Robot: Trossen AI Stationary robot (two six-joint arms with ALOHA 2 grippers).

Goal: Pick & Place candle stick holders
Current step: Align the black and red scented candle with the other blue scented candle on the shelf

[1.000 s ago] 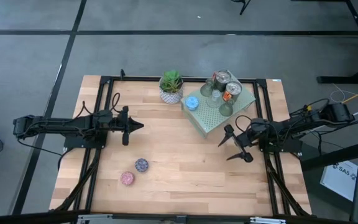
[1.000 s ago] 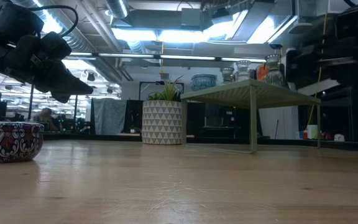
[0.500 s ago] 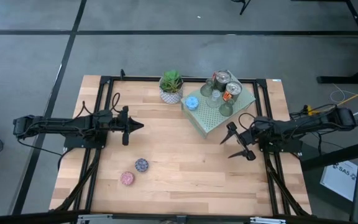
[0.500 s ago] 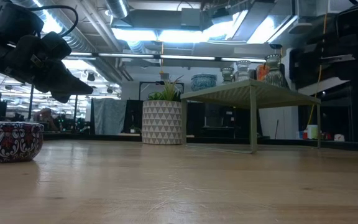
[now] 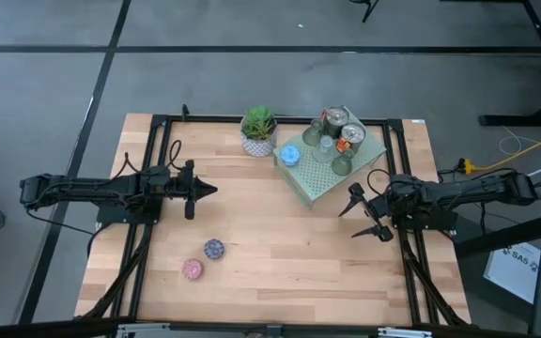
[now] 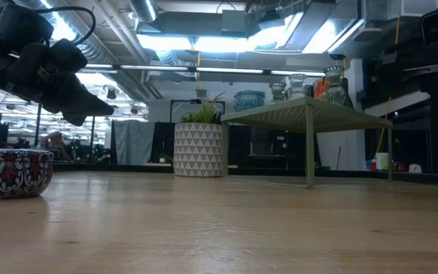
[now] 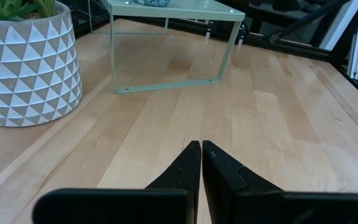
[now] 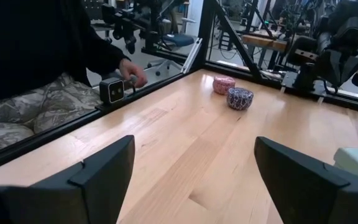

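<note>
Several candle stick holders stand on the pale green perforated slab (image 5: 319, 178) at the far right: a blue one (image 5: 290, 155), two shiny ones (image 5: 335, 117) and glass ones beside them. A purple mosaic holder (image 5: 214, 249) and a pink holder (image 5: 192, 269) sit on the bare wood at the near left. My left gripper (image 5: 214, 191) hovers shut over the table's left half and holds nothing. My right gripper (image 5: 349, 223) stands open beside the slab's near right corner, with nothing between its fingers (image 8: 194, 149).
A green plant in a white patterned pot (image 5: 258, 131) stands at the far edge, left of the slab. Black frame rails (image 5: 145, 235) run along the table's sides. A person sits at the near edge, a hand (image 8: 132, 71) by a small black box (image 8: 112, 90).
My right gripper has drawn back a little toward the table's right edge, away from the slab, and has stayed open. The holders have not moved.
</note>
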